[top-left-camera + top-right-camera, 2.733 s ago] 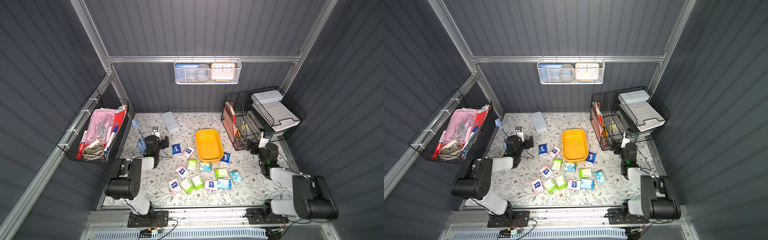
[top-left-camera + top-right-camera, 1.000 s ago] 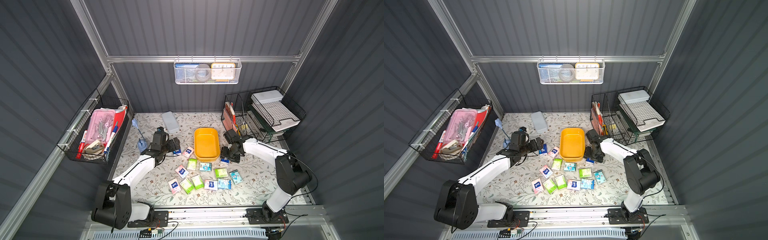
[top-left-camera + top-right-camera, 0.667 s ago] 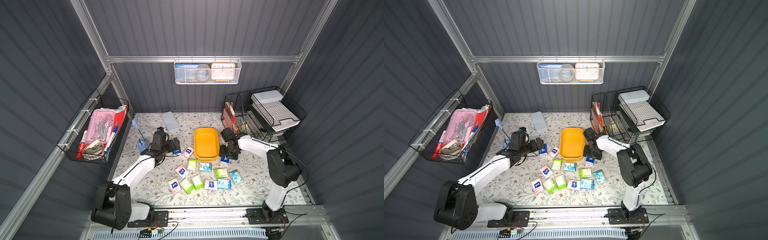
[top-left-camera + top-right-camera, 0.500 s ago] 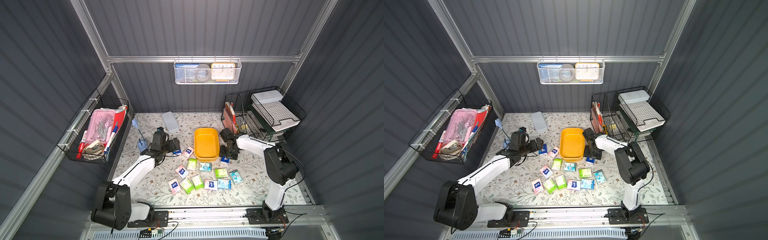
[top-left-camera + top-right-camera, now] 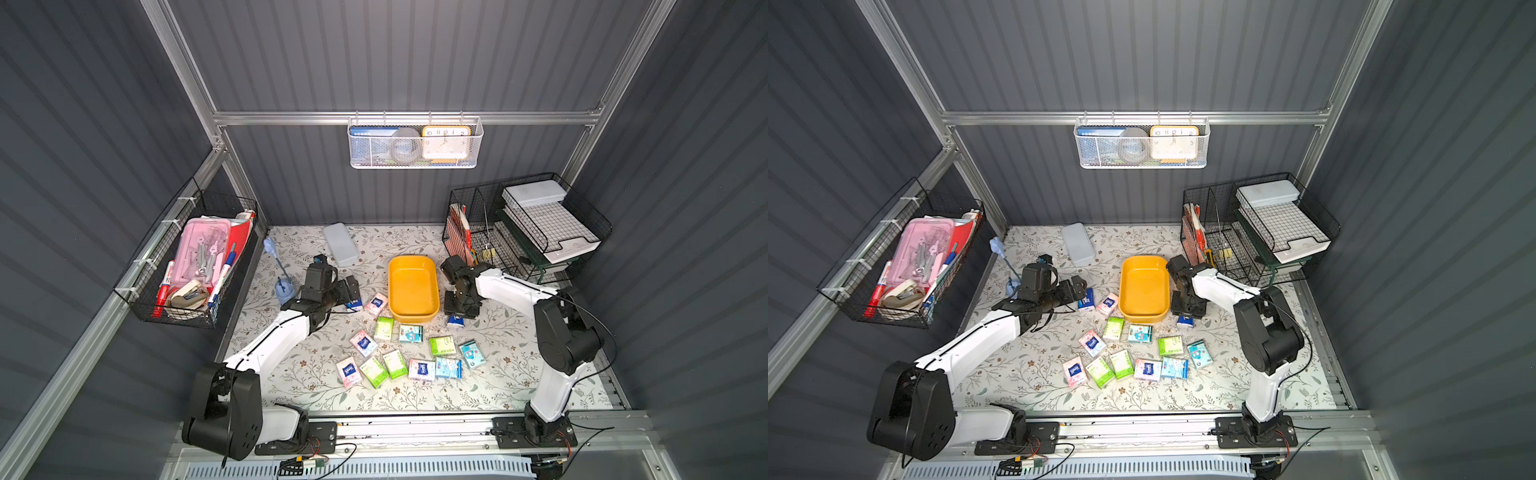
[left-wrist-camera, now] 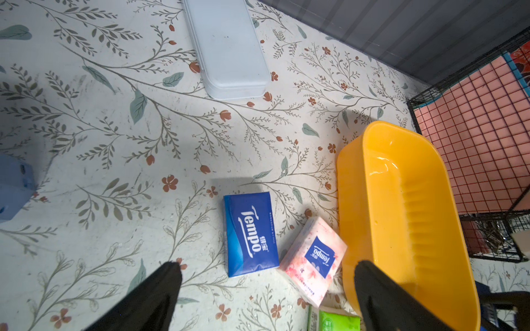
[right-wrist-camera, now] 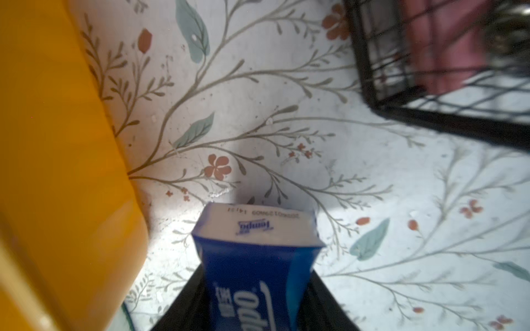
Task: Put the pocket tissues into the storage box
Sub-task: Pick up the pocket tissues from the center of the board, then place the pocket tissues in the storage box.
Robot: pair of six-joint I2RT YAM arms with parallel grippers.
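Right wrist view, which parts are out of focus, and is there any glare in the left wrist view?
Right wrist view: the yellow-orange plastic tub and the black wire basket are blurred, the dark blue plastic-wrapped tissue packet is soft up close, the floral table cover is sharpest. Left wrist view: crisp overall, with white glare streaks on the tub's inner wall.

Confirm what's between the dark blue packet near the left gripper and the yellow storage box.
One pink-white packet fills that gap; the left wrist view shows it clearest.
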